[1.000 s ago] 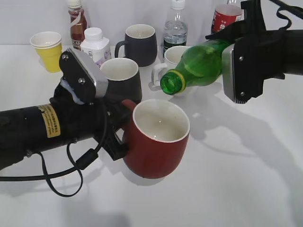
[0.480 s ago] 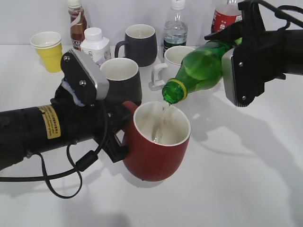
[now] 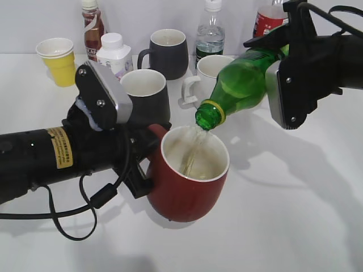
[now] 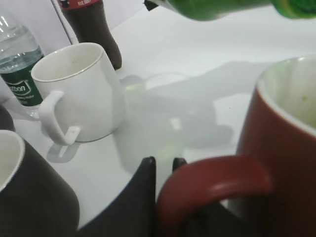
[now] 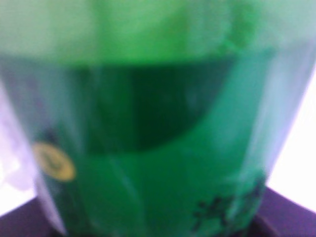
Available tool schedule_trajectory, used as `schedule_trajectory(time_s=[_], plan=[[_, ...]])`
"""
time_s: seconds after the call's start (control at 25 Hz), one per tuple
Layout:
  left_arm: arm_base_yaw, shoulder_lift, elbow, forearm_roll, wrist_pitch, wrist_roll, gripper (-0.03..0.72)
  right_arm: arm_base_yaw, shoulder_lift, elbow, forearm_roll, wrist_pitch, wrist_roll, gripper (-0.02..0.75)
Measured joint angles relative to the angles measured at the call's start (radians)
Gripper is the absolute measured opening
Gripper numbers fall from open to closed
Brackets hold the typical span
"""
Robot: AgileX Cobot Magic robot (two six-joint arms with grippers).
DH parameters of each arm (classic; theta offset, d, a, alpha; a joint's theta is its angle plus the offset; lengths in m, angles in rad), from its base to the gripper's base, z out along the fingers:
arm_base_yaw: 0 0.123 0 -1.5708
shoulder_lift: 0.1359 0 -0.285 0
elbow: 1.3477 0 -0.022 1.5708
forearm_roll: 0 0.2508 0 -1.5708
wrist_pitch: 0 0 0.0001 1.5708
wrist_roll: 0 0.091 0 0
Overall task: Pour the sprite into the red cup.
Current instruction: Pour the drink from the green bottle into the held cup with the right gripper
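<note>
Sprite (image 3: 241, 82), clamped in the right fingers (image 3: 283, 62), has tipped further and now streams into the red cup (image 3: 190, 178), which the left fingers (image 3: 142, 164) grip by its handle.

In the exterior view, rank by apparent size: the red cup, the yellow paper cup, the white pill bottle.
1. Red cup, clearly largest, though it is nearest the camera.
2. Yellow paper cup and white pill bottle look about alike; both stand farther back, so no ranking.
</note>
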Motion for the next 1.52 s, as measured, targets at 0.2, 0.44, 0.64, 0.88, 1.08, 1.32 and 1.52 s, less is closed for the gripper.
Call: schedule_trajectory(time_s=[0.2,0.44,0.64,0.88,1.08,1.32,1.52], plan=[[0.000,0.000,0.000,0.000,0.000,0.000,0.071,0.000,0.000,0.000,0.000,-0.001,-0.013,0.406],[0.000,0.000,0.000,0.002,0.001,0.000,0.071,0.000,0.000,0.000,0.002,-0.004,-0.027,0.406],[0.000,0.000,0.000,0.004,0.001,0.000,0.071,0.000,0.000,0.000,0.003,-0.004,-0.042,0.406],[0.000,0.000,0.000,0.004,-0.002,0.001,0.071,0.000,0.000,0.000,0.003,-0.005,-0.049,0.405],[0.000,0.000,0.000,0.007,-0.003,0.001,0.071,0.000,0.000,0.000,0.004,-0.006,-0.050,0.405],[0.000,0.000,0.000,0.007,-0.003,0.001,0.071,0.000,0.000,0.000,0.006,-0.008,-0.050,0.405],[0.000,0.000,0.000,0.008,-0.003,0.001,0.071,0.000,0.000,0.000,0.006,-0.008,-0.050,0.405]])
